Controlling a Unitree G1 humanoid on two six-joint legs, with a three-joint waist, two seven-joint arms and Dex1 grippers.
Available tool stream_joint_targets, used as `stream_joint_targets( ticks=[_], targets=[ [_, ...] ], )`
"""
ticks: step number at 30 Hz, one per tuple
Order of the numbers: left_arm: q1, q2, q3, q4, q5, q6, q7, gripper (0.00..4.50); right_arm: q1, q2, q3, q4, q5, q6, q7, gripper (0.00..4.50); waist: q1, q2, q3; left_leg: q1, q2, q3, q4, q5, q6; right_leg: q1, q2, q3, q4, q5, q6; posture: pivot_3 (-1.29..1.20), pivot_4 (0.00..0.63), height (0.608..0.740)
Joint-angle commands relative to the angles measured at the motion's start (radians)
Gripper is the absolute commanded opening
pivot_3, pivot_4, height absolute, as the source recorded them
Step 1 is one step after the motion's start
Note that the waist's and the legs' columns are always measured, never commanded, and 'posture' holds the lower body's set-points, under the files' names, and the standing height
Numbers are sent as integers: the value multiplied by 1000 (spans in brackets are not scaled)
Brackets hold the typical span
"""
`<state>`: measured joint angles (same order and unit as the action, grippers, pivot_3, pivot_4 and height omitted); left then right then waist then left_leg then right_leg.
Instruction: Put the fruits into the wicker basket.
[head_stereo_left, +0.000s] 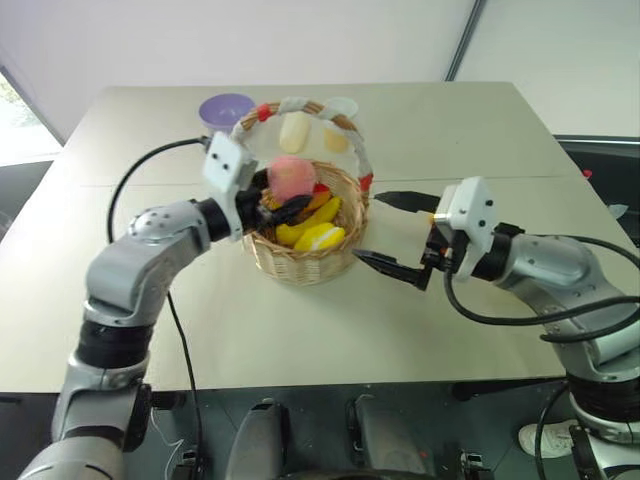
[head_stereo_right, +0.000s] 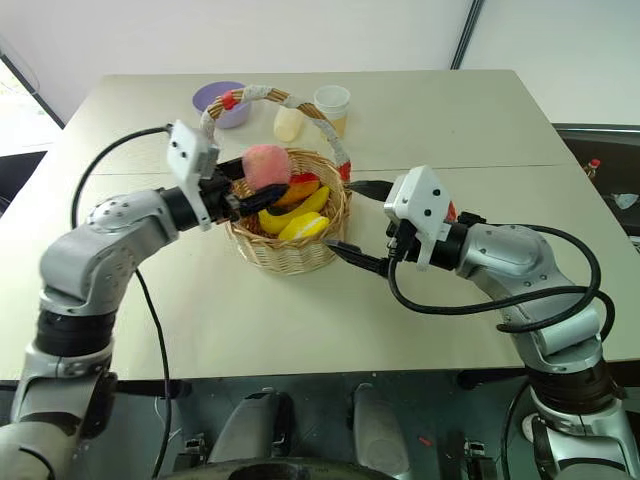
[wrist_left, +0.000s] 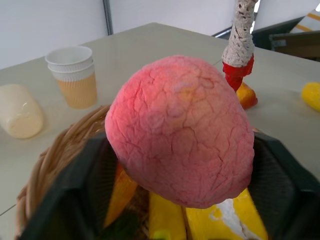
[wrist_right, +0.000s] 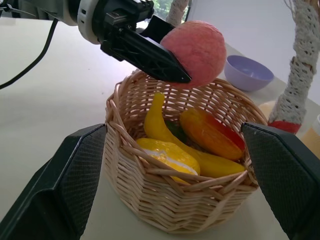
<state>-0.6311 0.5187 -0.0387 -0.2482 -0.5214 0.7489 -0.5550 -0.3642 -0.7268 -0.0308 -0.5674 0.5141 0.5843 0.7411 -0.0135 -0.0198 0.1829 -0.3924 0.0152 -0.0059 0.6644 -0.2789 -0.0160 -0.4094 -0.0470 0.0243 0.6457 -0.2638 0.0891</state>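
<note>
Left gripper (wrist_right: 165, 52) jaws around peach (wrist_right: 195, 47) above wicker basket (wrist_right: 150, 195); right gripper (head_stereo_left: 385, 230) jaws open

— Beyond the left gripper (head_stereo_left: 292, 195)?
— Purple bowl (head_stereo_left: 227, 108), farther back and off to its left, on the pale table (head_stereo_left: 470, 120).
— Straight past the fingertips?
— Cream rounded cylinder (head_stereo_left: 293, 131) lying down; just beside it, stacked paper cups (head_stereo_left: 343, 108), upright. Neither touching the gripper.
</note>
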Motion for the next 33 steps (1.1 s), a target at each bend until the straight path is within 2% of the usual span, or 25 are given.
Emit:
stream_joint_targets(
  ticks=[1,4,8,16,21,25,28,30,31,32,33],
  targets=[
    [-23,12,-24,18,54,-58,-35,4455,58,-47,-93,-5,-50,15,-52,4500,2,0,0,0,0,0,0,0,0,0,0,0,0,0,0,0,150,740],
    [-3,2,-10,6,28,-103,-102,4455,109,-58,-125,65,-126,-6,-110,4500,3,0,0,0,0,0,0,0,0,0,0,0,0,0,0,0,150,740],
    [54,16,-16,-42,-10,-130,-205,4455,91,-25,-79,239,-256,-50,-203,4500,-3,0,0,1,0,2,0,0,0,0,0,1,0,0,0,0,150,740],
    [145,60,-67,-135,29,-138,-287,4455,-125,3,93,770,-528,-338,-264,4500,-4,2,1,1,0,3,0,0,0,0,1,2,1,0,0,0,150,740],
    [169,43,-47,-173,15,-118,-250,4455,-256,38,130,1045,-602,-456,-281,4500,-2,3,2,1,0,3,0,0,0,0,0,2,1,0,0,0,150,740],
    [187,41,-39,-199,9,-103,-230,4455,-302,58,128,1148,-609,-500,-264,4500,-2,3,2,1,0,3,0,0,0,0,0,2,1,0,0,0,150,740],
    [196,24,-16,-209,-15,-90,-204,4500,-313,70,122,1184,-602,-533,-247,3762,-3,2,2,1,1,2,0,0,0,0,0,2,1,0,0,0,150,740],
    [197,25,-13,-209,-18,-90,-201,4500,-313,73,120,1187,-605,-541,-243,2694,-4,3,2,1,1,2,0,0,-1,0,0,2,1,0,0,0,150,740],
    [198,27,-14,-205,-16,-92,-201,4500,-311,74,116,1178,-606,-539,-246,2321,-5,3,2,1,1,2,0,0,-1,0,0,2,1,0,0,0,150,740],
    [199,28,-15,-202,-16,-96,-202,4500,-306,73,114,1163,-610,-540,-249,2111,-6,3,2,1,1,2,0,0,-1,0,0,2,1,0,0,0,150,740],
    [202,30,-15,-200,-16,-100,-203,4500,-297,70,112,1140,-613,-540,-251,2104,-5,3,2,1,1,2,0,0,-1,0,0,2,1,0,0,0,150,740]
  ],
)
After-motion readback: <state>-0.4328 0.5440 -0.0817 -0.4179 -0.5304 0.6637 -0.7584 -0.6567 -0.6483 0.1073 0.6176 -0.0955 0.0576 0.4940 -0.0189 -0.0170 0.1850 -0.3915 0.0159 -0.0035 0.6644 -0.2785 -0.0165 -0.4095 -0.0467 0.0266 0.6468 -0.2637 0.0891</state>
